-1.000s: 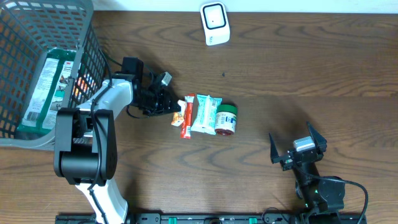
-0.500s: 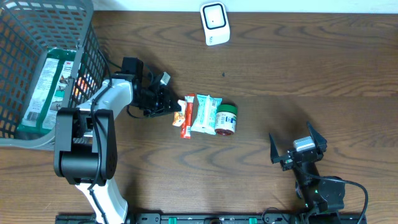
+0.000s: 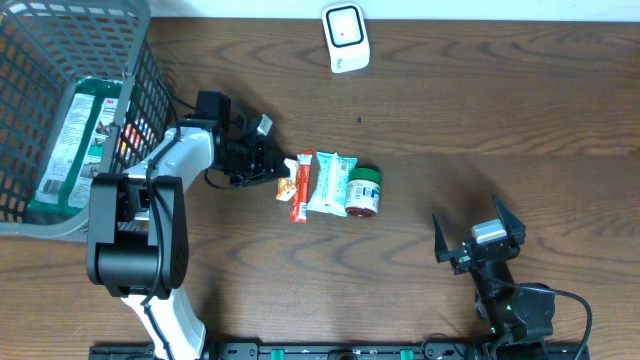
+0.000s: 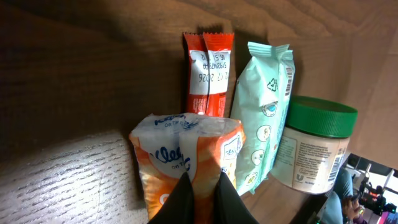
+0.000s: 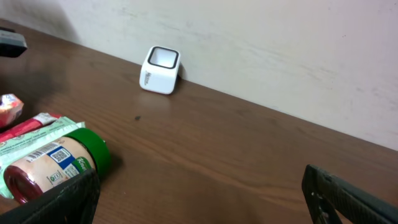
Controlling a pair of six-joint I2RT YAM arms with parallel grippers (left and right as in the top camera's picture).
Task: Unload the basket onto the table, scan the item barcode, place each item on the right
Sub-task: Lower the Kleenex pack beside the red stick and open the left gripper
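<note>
A row of items lies mid-table: an orange-and-white tissue pack (image 3: 286,181), a red stick packet (image 3: 299,188), a mint-green pack (image 3: 330,184) and a green-lidded jar (image 3: 363,192). My left gripper (image 3: 273,168) is shut on the tissue pack (image 4: 186,149); in the left wrist view its dark fingertips (image 4: 186,202) pinch the pack's near end, with my left gripper (image 4: 204,198) low in the frame. The white barcode scanner (image 3: 345,38) stands at the table's far edge. My right gripper (image 3: 478,240) hangs open and holds nothing at the front right, well apart from the items.
A grey wire basket (image 3: 140,60) at the far left holds a green package (image 3: 72,140). In the right wrist view the scanner (image 5: 160,69) stands against the wall and the jar (image 5: 56,165) lies at the left. Bare wood stretches between the items and the right gripper.
</note>
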